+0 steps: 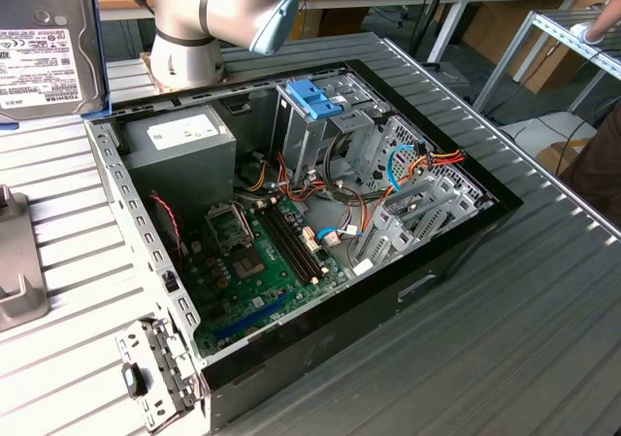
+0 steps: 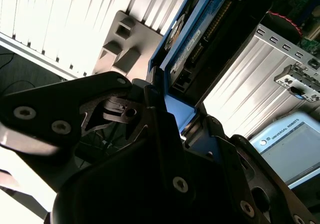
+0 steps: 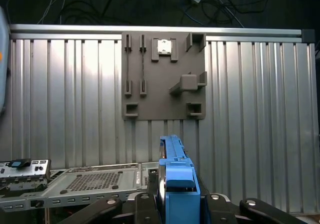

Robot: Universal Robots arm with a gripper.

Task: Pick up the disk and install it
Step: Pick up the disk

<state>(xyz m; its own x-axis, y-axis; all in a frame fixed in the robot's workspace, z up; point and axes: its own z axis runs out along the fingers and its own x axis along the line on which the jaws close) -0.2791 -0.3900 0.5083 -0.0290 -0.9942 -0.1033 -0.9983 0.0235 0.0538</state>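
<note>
- Spanning the scene, a ribbed metal table (image 1: 543,290) bears an open computer case (image 1: 116,193).
- Robot arm (image 1: 223,9) stands at the case's far side in the exterior view.
- Grey fixture plate (image 3: 164,77) lies flat on the table, near the case.
- Disk (image 3: 176,181), framed in a blue carrier, hangs edge-on above the table, outside the case and short of the plate.
- Gripper (image 3: 177,204) is clamped on the disk, with a finger on either side.

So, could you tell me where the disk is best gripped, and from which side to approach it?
Probably at one end of the disk, on its light-blue carrier, coming end-on with the jaws across its thin thickness. It is a flat slab, so that span is narrow; the gripper holds it this way in the first wrist view.
</note>
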